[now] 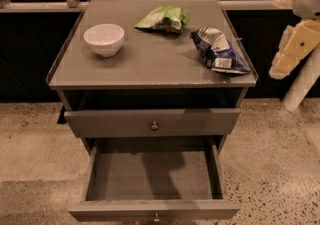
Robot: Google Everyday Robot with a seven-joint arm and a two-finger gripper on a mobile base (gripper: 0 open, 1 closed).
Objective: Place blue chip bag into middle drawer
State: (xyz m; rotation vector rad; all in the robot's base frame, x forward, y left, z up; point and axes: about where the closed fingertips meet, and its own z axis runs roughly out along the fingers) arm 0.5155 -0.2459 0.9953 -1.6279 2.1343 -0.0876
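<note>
Blue chip bag point(218, 51) lies on the cabinet top point(145, 66), just to the left of the gripper point(295, 49) and close to the right edge of the top, where a low rim stands. The gripper hangs beyond that edge, off the cabinet and apart from the bag. It is spread wide open.

The bag is wrinkly foil, dark blue and white, with a white label patch. Farther left from the gripper I count one more bag, the green and white snack bag point(162, 19), and one round white bowl point(104, 39) with a smooth surface. Between the bowl and the blue bag the grey matte top is bare.

Below and to the left of the gripper I count two drawers. One is a closed drawer front point(200, 121) with a small round knob point(155, 125). Under it the middle drawer point(150, 181) stands pulled out, wide and shallow, with a flat grey floor and low side walls.
</note>
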